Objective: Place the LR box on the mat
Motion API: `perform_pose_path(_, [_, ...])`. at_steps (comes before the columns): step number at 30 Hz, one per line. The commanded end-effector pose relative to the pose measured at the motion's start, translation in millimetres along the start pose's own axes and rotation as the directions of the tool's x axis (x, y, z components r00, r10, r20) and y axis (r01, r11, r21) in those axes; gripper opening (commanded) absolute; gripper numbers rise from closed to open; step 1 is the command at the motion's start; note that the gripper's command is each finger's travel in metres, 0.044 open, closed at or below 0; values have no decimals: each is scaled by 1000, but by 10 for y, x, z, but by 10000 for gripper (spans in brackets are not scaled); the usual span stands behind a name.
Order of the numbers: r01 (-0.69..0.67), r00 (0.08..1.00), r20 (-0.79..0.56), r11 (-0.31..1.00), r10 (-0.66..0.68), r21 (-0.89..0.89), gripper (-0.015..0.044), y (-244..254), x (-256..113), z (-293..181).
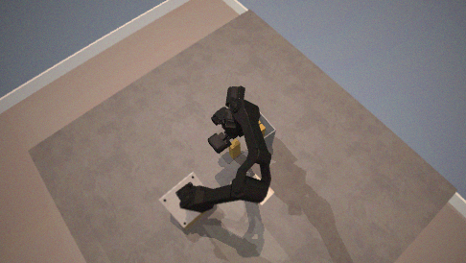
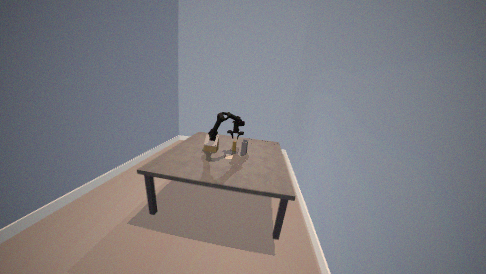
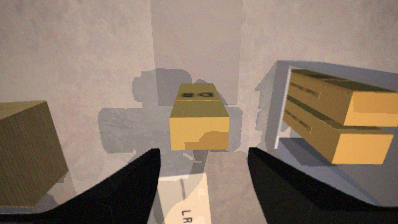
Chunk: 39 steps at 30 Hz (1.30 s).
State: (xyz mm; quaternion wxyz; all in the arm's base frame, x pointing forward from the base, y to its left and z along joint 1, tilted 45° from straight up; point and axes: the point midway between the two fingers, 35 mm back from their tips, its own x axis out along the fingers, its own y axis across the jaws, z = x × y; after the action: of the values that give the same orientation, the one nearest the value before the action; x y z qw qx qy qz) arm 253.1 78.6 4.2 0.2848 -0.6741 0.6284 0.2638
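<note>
Hand (image 1: 229, 136) (image 2: 235, 137) (image 3: 204, 155) partly wide, holding nothing, above the upright box (image 1: 234, 149) (image 2: 234, 146) (image 3: 199, 131), apparently marked DR. Wanted LR box probably among the pair (image 1: 262, 128) (image 3: 364, 109) in the bin (image 1: 270, 137) (image 2: 244, 148) (image 3: 273, 110), codes unreadable. Likely step: regrip the stray for return. Centre first, descend straight, close evenly without tipping; spare the mat (image 1: 267, 193) (image 2: 229, 157) (image 3: 172, 200).
</note>
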Motion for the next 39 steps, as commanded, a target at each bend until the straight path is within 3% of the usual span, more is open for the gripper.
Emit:
perform_pose_path(1, [-5, 1000, 3, 1000, 5, -4, 237, 12, 65, -5])
perform_pose_path(24, [-5, 1000, 2, 1000, 5, -4, 237, 18, 380, -10])
perform_pose_path(39, [-6, 1000, 7, 1000, 6, 2, 153, 13, 352, -2])
